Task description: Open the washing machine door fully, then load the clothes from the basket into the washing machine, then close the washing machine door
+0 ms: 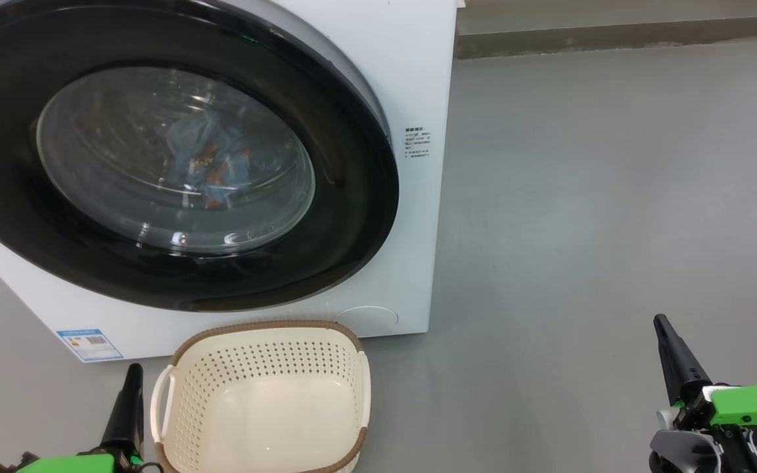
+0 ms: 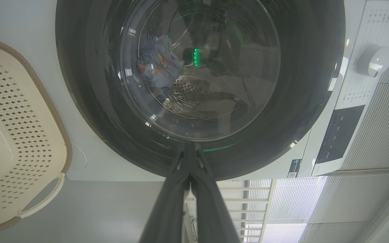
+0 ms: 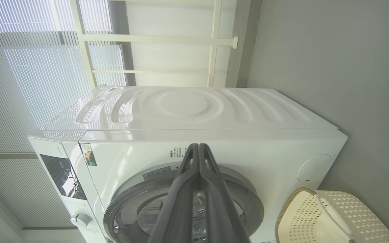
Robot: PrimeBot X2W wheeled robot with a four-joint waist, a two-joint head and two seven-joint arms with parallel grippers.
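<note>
resting low, both pressed shut on nothing, my left jaws and right jaws flank the empty basket [image 1: 273,368], which sits just beside the left pair. ahead and above, the washing machine door [image 1: 352,197] is closed, the clothes [image 1: 211,164] behind its glass. soft, light fabric, i judge; the stiff, glossy door needs a rim-edge hold.

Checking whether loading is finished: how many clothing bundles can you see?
1. A light blue printed bundle lies inside the washing machine, seen through the door glass. The basket holds none. Another may be hidden behind it.
</note>
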